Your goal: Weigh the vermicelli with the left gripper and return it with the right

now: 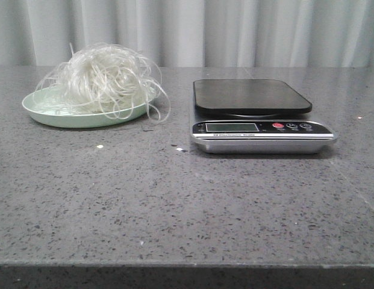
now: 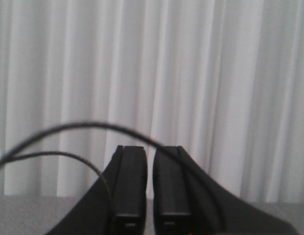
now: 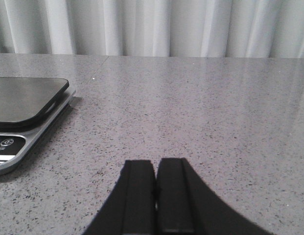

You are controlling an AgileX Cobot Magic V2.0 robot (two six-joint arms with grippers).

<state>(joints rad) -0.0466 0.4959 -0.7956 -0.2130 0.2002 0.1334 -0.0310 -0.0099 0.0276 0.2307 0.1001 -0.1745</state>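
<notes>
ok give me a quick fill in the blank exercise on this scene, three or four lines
1. The vermicelli lies piled on the pale green ____.
2. The platform of the scale carries ____.
3. In the front view the scale stands to the ____ of the plate.
4. The fingers of the right gripper are ____, holding nothing.

Missing words: plate; nothing; right; shut
</notes>
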